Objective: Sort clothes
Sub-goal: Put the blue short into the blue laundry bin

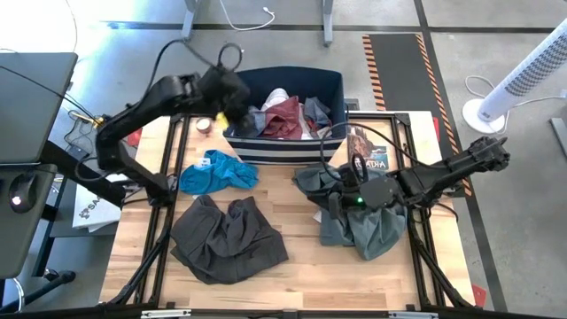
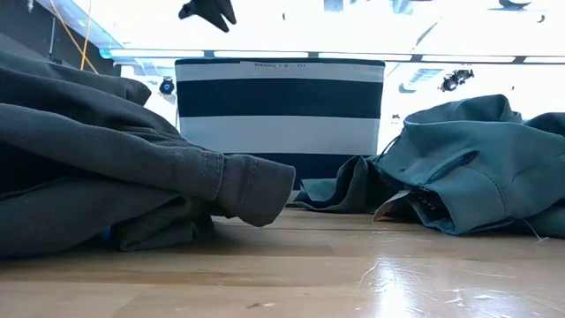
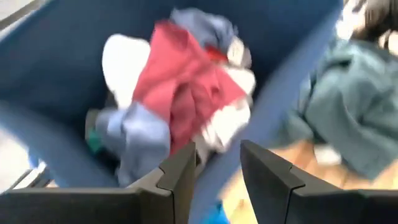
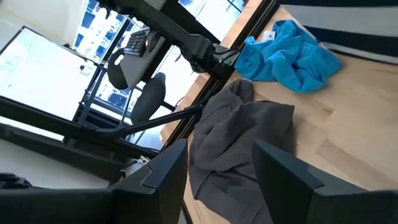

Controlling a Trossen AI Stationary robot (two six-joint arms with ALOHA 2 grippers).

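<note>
A robotics lab or workshop: a bare grey concrete floor (image 1: 496,248) with orange-and-black hazard-striped matting (image 1: 397,62), a white tower fan (image 1: 523,75) past the pale wooden table's (image 1: 292,266) right edge, loose white cables (image 1: 252,18).

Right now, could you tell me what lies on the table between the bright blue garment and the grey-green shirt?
Only bare wood: in the high view, nothing rests between the bright blue garment and the grey-green shirt.

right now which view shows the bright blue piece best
The high view: the bright blue piece lies whole on the table, in front of the striped bin. The right wrist view shows it too, crumpled, at an angle. The left wrist view catches only a blurred blue sliver; the low view hides it.
</note>
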